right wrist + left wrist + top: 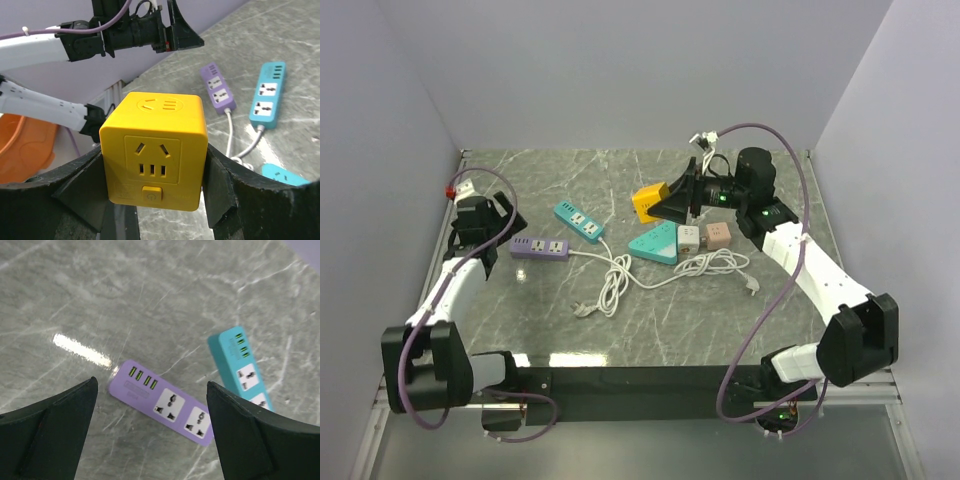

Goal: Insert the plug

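My right gripper (pixel 672 203) is shut on a yellow socket cube (pixel 648 203). The cube fills the right wrist view (pixel 155 150), pressed between both fingers, its socket face and button toward the camera. My left gripper (pixel 485 228) is open and empty, just left of a purple power strip (pixel 538 248). In the left wrist view the strip (pixel 162 401) lies flat on the table below and between the spread fingers (pixel 50 435). A white plug (pixel 582 310) lies loose at the end of the purple strip's coiled white cable (pixel 613 280).
A teal power strip (pixel 578 221) lies right of the purple one. A teal wedge-shaped strip (pixel 653 242), a white cube (pixel 688 236) and a pink cube (pixel 717 235) sit near the right gripper. A second cable ends in a plug (pixel 752 287). Walls enclose the marble table (pixel 720 320).
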